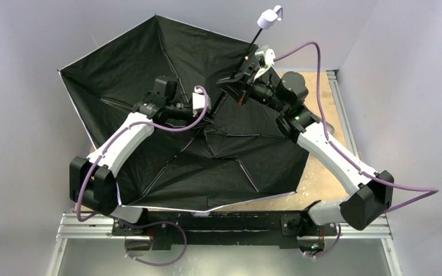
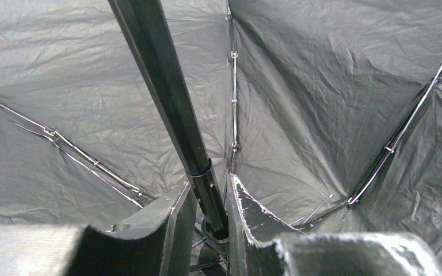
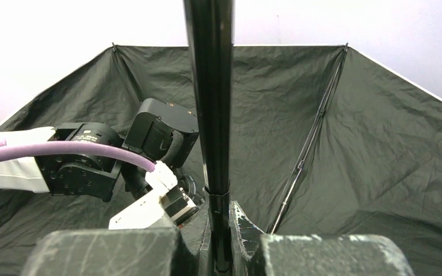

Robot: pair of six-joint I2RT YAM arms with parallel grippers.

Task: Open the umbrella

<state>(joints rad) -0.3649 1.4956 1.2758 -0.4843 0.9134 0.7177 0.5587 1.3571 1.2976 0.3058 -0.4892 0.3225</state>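
Observation:
The umbrella [image 1: 149, 57] lies open on its side with the black lining of its canopy facing the camera. A thin pale edge runs along the rim. Its thin black shaft [image 1: 255, 40] points up and to the right, ending in the small pale handle [image 1: 269, 17]. My left gripper [image 1: 207, 106] is deep inside the canopy near the hub. In the left wrist view [image 2: 210, 195] its fingers close on the shaft [image 2: 167, 86] just above the runner. My right gripper [image 1: 234, 80] is shut on the shaft further out, as the right wrist view [image 3: 220, 224] shows on the shaft [image 3: 210, 86].
The canopy covers most of the brown tabletop [image 1: 322, 167], which shows only at the right. Metal ribs [image 2: 233, 98] run across the lining. Grey walls stand close behind and on both sides. The left arm's wrist [image 3: 86, 161] sits close beside the right gripper.

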